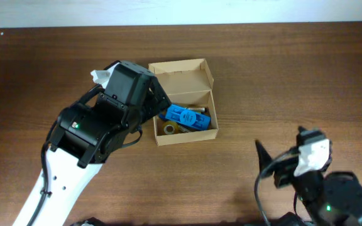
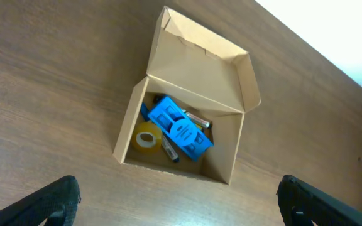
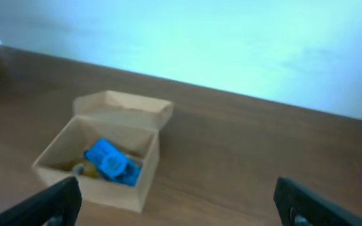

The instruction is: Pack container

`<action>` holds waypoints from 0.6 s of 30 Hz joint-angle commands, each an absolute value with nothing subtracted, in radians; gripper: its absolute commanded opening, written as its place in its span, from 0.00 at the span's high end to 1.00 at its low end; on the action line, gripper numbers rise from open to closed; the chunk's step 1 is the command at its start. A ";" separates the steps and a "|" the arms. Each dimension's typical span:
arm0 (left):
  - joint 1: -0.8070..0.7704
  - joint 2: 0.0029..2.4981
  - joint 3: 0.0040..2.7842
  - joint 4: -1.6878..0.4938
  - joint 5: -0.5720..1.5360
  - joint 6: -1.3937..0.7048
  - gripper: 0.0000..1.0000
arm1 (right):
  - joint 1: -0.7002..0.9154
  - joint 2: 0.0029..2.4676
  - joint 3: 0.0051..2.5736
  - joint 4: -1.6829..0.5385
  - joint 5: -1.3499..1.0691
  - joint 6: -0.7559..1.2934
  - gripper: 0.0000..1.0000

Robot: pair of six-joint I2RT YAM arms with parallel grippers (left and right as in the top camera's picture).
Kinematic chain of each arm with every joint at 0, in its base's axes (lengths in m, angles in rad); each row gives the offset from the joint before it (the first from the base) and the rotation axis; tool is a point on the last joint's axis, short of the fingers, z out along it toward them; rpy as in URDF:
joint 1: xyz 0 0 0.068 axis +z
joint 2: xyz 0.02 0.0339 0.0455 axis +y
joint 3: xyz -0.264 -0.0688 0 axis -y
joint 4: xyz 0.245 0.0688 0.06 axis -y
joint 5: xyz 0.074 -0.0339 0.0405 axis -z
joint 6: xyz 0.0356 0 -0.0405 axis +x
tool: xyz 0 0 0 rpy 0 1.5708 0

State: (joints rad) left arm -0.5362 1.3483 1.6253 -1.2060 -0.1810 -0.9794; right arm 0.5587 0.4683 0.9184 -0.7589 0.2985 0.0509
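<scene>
- Overhead: the container point(image 1: 187, 137) sits on the tabletop point(image 1: 281, 75) a little left of centre. Its long axis runs left to right, and its lid point(image 1: 181, 74) is thrown back on the far side, hinged along the far long edge.
- Overhead: the left arm point(image 1: 99, 125) hangs over the box's left end and is clearly the nearer. The right arm point(image 1: 313, 169) waits well apart at the near right. The left jaws are hidden under the wrist housing here.
- Overhead: a blue plastic object point(image 1: 187, 117) lies slantwise inside, with a tape roll point(image 1: 168, 129) beside it and a whitish pen point(image 1: 197, 110) behind it. A white crumpled thing point(image 1: 98, 76) peeks out behind the left arm.
- Left wrist: the box lies ahead of and below the left jaws, centred between them with its open mouth facing the camera. The two dark fingertips point(image 2: 52, 201) stand wide apart at the lower corners with nothing between them, so these jaws are open and empty.
- Left wrist: to my eye the flap remains to be folded down, and that push must come from the far side toward the near wall. I cannot tell whether the blue object stands proud of the rim.
- Right wrist: the view is blurred. The box lies ahead and to the left, and the right jaws are spread wide and empty.
- Surface and room: the wood-grain tabletop is flat, with free space right of and in front of the box.
</scene>
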 commanded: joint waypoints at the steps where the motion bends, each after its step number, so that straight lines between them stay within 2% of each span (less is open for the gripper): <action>1: -0.474 1.348 1.636 -1.201 -0.206 -0.966 0.01 | 0.539 0.683 1.116 -0.795 0.434 0.094 0.01; 9: -0.238 1.372 1.635 -1.142 -0.207 -0.922 0.00 | 0.226 1.296 1.589 -1.015 0.365 0.078 0.01; 10: -0.213 1.380 1.635 -1.142 -0.207 -0.923 0.09 | 0.206 1.354 1.625 -1.014 0.346 0.077 0.01; 11: -0.187 1.390 1.635 -1.141 -0.207 -0.923 0.23 | 0.190 1.401 1.648 -1.007 0.336 0.075 0.01; 12: -0.165 1.401 1.635 -1.141 -0.207 -0.924 0.42 | 0.178 1.441 1.662 -1.001 0.325 0.068 0.01; 13: -0.139 1.420 1.635 -1.140 -0.206 -0.926 0.71 | 0.162 1.489 1.669 -0.984 0.304 0.068 0.08; 14: -0.124 1.435 1.635 -1.140 -0.206 -0.926 0.87 | 0.154 1.520 1.668 -0.971 0.285 0.068 0.21; 15: -0.107 1.458 1.635 -1.140 -0.203 -0.931 0.98 | 0.145 1.549 1.668 -0.960 0.261 0.068 0.33; 17: -0.081 1.514 1.635 -1.124 -0.177 -0.934 0.98 | 0.120 1.626 1.668 -0.934 0.169 0.068 0.70; 18: -0.073 1.537 1.635 -1.110 -0.154 -0.933 0.98 | 0.109 1.660 1.668 -0.924 0.121 0.068 0.82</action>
State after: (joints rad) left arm -0.1036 1.4601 1.6257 -1.1355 -0.1928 -0.9379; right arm 0.1440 1.5787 1.6428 -0.9482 0.2749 0.0677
